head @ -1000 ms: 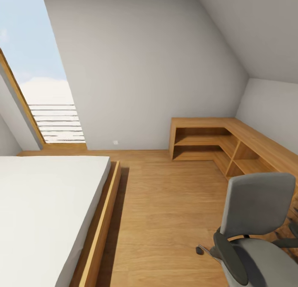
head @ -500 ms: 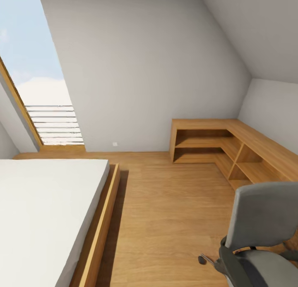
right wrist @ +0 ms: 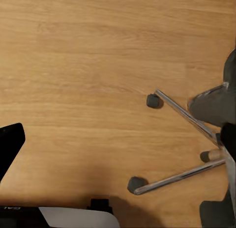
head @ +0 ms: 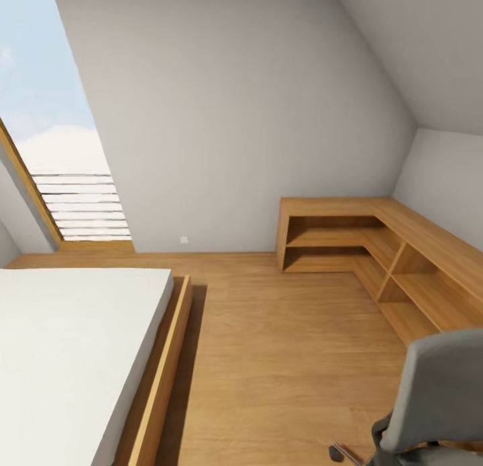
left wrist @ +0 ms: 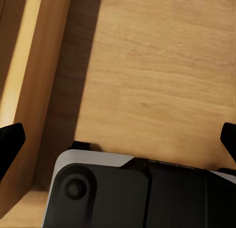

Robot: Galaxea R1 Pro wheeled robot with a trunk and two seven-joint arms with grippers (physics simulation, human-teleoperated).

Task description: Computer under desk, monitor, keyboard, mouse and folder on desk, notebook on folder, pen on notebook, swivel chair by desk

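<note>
The head view is showing the swivel chair (head: 439, 392) at 5 o'clock, a white bed (head: 67, 358) at 8 o'clock and low wooden shelving (head: 376, 251) at 3 o'clock, its shelves holding nothing. No desk is showing, and the room looks tidy.

The left gripper (left wrist: 118, 139) is hanging over the wooden floor (left wrist: 157, 80), jaws spread wide, holding nothing.

The right gripper (right wrist: 118, 134) is spread too, beside the chair's chrome base (right wrist: 189, 139).

Floor (head: 282, 358) open; swivel chair (head: 439, 392) blocks right.
</note>
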